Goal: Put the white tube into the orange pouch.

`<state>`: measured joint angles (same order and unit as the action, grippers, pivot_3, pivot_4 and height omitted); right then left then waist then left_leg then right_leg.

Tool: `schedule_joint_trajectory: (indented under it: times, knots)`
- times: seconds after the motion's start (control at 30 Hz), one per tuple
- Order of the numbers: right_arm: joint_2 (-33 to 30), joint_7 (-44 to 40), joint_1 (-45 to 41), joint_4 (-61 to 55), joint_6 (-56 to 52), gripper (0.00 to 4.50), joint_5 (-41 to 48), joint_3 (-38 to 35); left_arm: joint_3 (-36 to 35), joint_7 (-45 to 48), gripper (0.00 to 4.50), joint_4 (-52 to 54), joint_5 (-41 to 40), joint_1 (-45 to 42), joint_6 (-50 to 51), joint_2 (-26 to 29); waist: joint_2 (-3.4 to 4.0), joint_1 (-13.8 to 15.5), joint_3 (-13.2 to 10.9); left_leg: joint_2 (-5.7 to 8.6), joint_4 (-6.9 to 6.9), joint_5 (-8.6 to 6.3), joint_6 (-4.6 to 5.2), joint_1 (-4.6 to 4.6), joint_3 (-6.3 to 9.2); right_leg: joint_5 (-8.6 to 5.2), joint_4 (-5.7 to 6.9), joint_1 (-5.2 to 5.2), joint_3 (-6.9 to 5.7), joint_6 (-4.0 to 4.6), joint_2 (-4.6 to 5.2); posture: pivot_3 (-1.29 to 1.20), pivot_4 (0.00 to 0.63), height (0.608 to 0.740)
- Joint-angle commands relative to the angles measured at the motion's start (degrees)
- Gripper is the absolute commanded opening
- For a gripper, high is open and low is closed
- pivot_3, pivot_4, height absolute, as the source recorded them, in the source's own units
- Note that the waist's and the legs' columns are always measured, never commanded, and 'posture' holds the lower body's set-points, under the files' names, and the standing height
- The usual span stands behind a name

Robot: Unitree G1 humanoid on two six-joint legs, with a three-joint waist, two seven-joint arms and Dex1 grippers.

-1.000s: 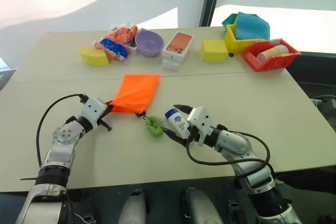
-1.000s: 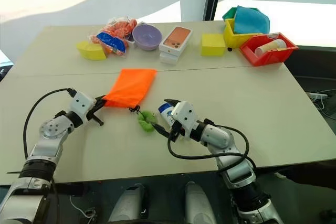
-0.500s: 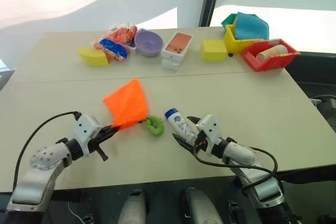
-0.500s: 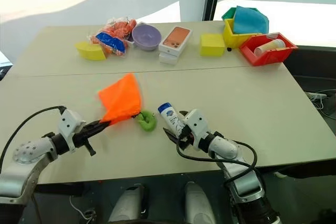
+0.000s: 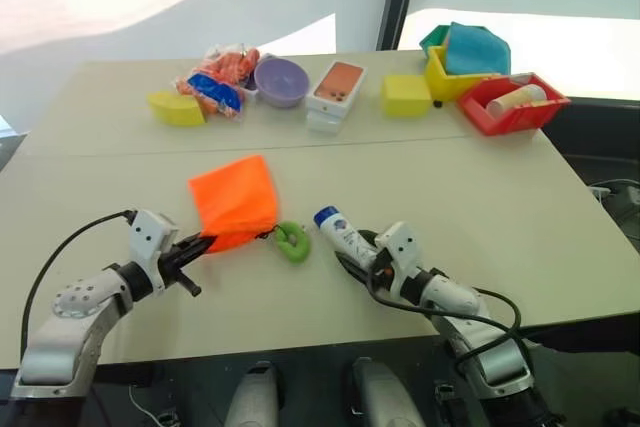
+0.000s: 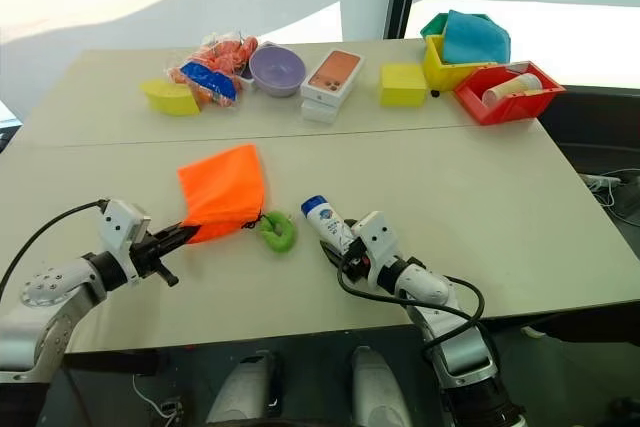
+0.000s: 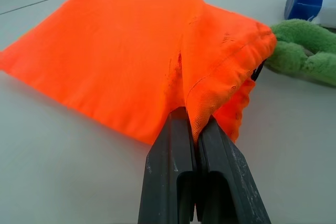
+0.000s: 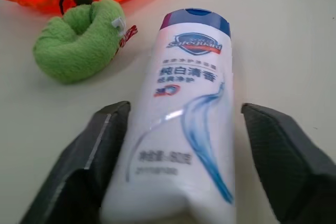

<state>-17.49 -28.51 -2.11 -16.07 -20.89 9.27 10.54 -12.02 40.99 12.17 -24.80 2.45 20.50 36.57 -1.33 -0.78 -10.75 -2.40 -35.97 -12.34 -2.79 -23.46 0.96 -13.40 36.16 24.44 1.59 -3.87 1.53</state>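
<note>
Right now the right claw [image 8: 178,129] stands with its fingers apart on either side of the white tube [image 8: 184,108]: one finger touches the tube's flank, the other stands clear of it, so nothing is gripped. The tube lies flat on the desk [image 5: 480,197], blue cap pointing away from the claw, just beside the green tassel [image 5: 293,242]. Across from it, the left claw [image 7: 191,145] is pressed together on the hem of the orange pouch [image 5: 235,202], lifting that edge so the fabric tents up near its mouth. By my reading, the step in hand is grasping the tube. Next the fingers must close on it, lift, and steer it cap first toward the pouch's mouth, which looks barely open.
</note>
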Motion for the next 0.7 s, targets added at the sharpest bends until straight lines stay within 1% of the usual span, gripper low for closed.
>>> schedule_joint_trajectory:
  times: [0.03,0.17,0.3,0.43,0.63,0.7]
  knots:
    - [-0.1,0.1,0.5,-1.7,0.3,1.64,0.3,-0.5,0.0,0.1,0.00,0.3,0.0,-1.3,-1.3,-0.9,-0.02,0.0,0.0,0.00,-0.01,0.00,0.00,0.00,0.00,0.00,-0.01,-0.01,0.00,0.00,0.00,0.00,0.150,0.740]
    - [-0.6,-0.4,0.4,-3.1,0.5,1.64,0.3,-0.4,-0.1,0.4,0.00,0.2,0.0,-1.8,-0.9,-1.6,-0.01,0.0,0.0,0.00,0.01,0.00,0.00,0.00,-0.01,0.00,-0.01,-0.01,0.01,0.01,0.01,0.00,0.150,0.740]
    - [-1.5,-4.3,-0.8,-6.6,-0.5,1.64,3.1,1.1,-0.6,0.1,0.00,-0.1,-0.8,-2.9,-0.1,-2.2,-0.01,0.0,0.0,0.00,0.01,0.00,0.00,0.00,-0.01,0.00,-0.01,0.00,0.01,0.00,0.01,0.00,0.150,0.740]
    - [-3.2,-10.6,-5.4,-7.9,-4.2,1.64,4.0,7.2,-1.3,-0.1,0.00,0.0,-2.8,-5.3,2.3,-2.7,-0.01,-0.2,0.0,0.00,-0.01,0.00,0.00,0.00,0.00,0.01,0.01,0.00,0.00,0.01,-0.03,0.00,0.150,0.740]
    - [-1.1,-12.9,-10.8,-4.4,-6.0,1.64,4.9,9.6,-1.1,0.2,0.00,0.5,-3.5,-6.8,4.0,-2.4,-0.01,-0.1,0.0,-0.01,0.02,0.00,0.00,0.00,0.00,0.02,0.01,0.00,0.00,0.01,-0.06,0.00,0.150,0.740]
    - [0.8,-12.6,-12.7,-2.9,-6.6,1.64,5.5,9.6,-0.7,0.7,0.00,1.0,-3.4,-6.9,4.1,-2.2,-0.02,-0.1,0.0,0.00,0.01,0.00,0.00,-0.02,-0.01,0.02,0.00,0.00,-0.01,0.02,-0.05,0.00,0.150,0.740]
